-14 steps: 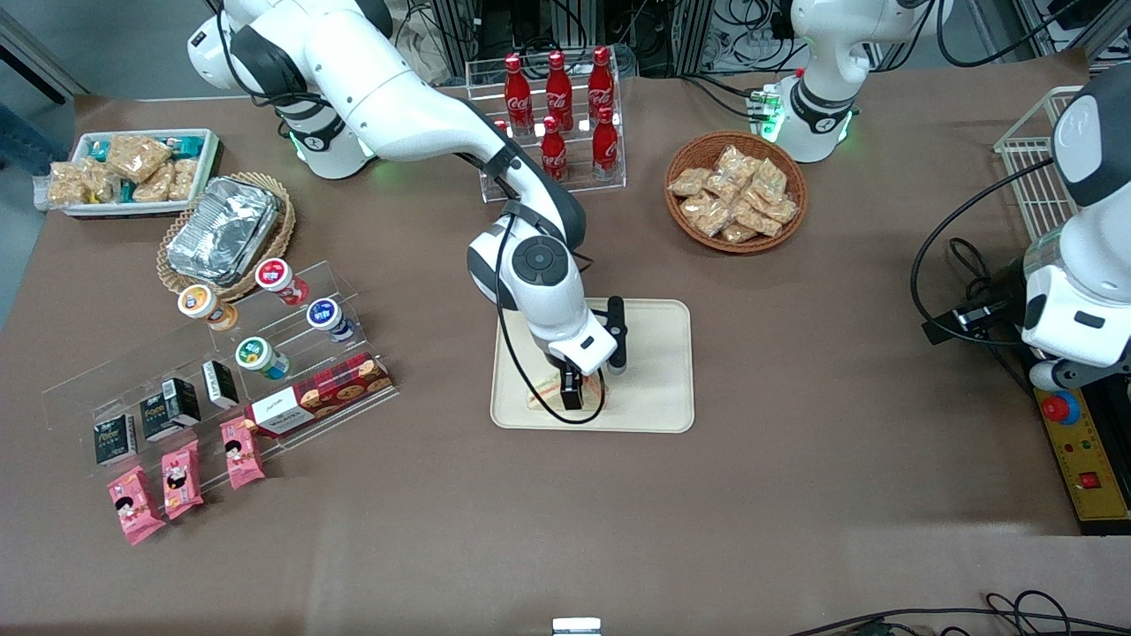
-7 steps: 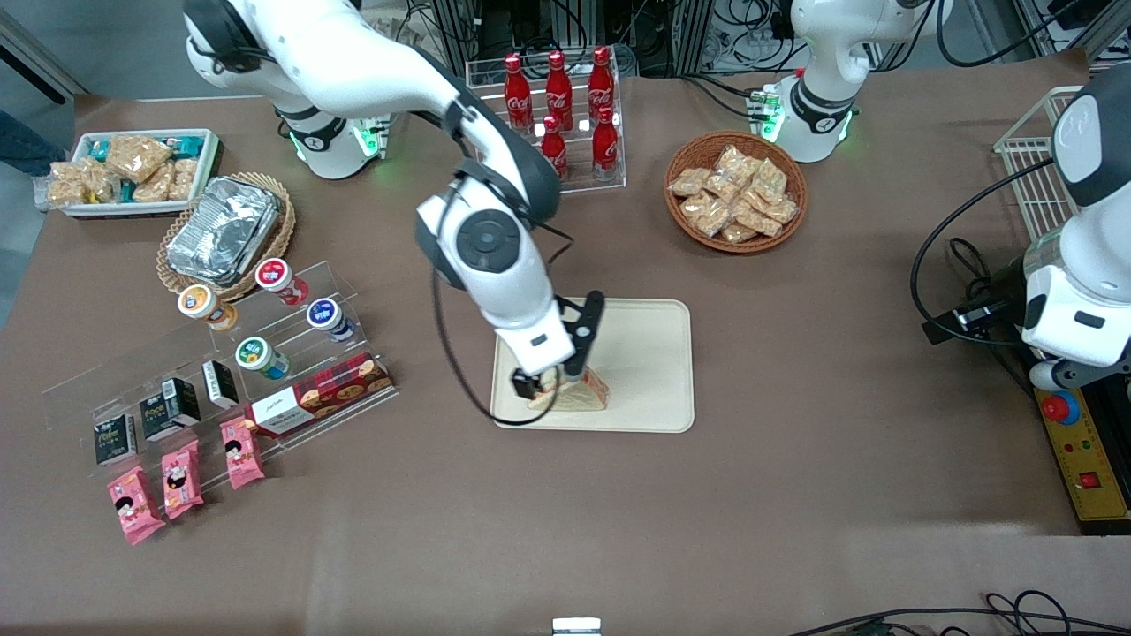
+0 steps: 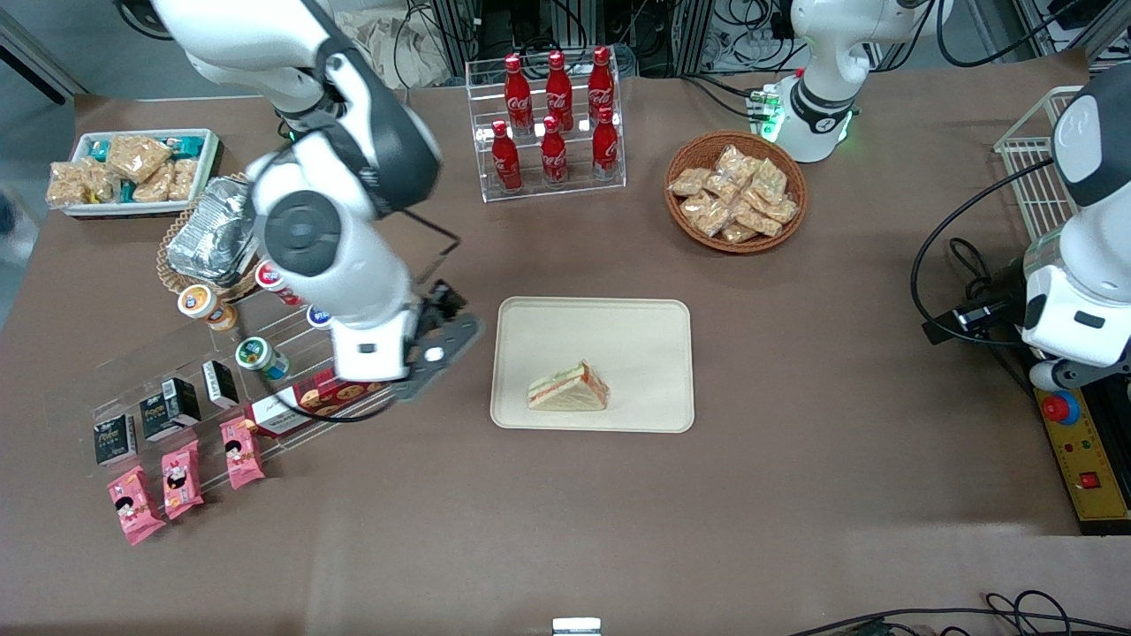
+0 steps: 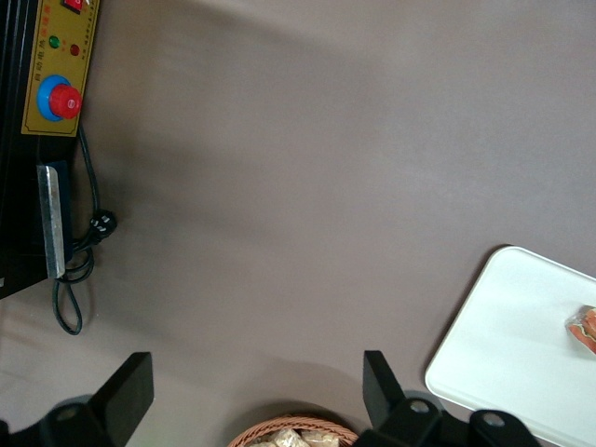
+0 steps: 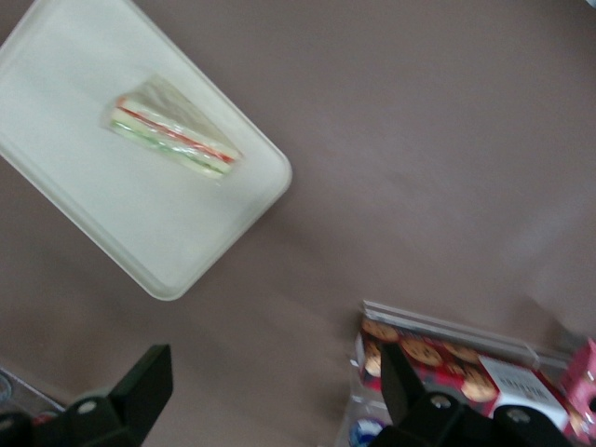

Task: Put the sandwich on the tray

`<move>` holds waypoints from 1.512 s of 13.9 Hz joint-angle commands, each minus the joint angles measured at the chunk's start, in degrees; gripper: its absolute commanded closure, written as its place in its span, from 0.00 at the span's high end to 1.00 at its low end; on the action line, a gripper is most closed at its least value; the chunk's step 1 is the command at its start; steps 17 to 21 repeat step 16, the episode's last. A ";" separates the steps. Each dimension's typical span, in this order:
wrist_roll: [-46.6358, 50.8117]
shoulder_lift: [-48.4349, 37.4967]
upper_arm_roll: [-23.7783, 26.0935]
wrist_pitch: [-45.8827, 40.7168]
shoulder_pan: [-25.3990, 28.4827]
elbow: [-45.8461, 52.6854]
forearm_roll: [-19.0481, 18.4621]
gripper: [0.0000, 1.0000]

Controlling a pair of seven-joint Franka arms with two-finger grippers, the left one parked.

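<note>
The sandwich (image 3: 569,389), a clear-wrapped bread wedge with red and green filling, lies flat on the cream tray (image 3: 636,336), near the tray's edge closest to the front camera. It also shows in the right wrist view (image 5: 172,138) on the tray (image 5: 84,168), and at the edge of the left wrist view (image 4: 583,329). My right gripper (image 3: 442,340) is open and empty, raised above the table beside the tray, toward the working arm's end. In the right wrist view the gripper (image 5: 275,386) hangs partly over the clear shelf with the red cookie box.
A clear stepped shelf with a red cookie box (image 3: 318,397), small cups and black cartons stands under the gripper. Pink packets (image 3: 181,477), a foil container in a wicker basket (image 3: 221,231), a white snack bin (image 3: 132,168), a cola bottle rack (image 3: 552,124), a snack basket (image 3: 735,190).
My gripper has let go of the sandwich, risen off the tray and swung away toward the working arm's end, over the cookie box shelf. The sandwich stays on the tray.
</note>
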 commanded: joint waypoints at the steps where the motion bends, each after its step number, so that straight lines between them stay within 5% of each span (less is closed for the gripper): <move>1: 1.39 -4.73 0.56 -3.91 -6.98 -1.93 0.32 0.99; 6: 3.85 -8.60 -2.41 -5.50 -14.90 -2.01 -6.35 0.99; 11: 5.77 -9.66 -11.29 -8.49 -15.35 -1.84 -5.57 0.99; 21: 7.02 -9.40 -11.57 -10.07 -17.01 -1.66 -3.38 0.99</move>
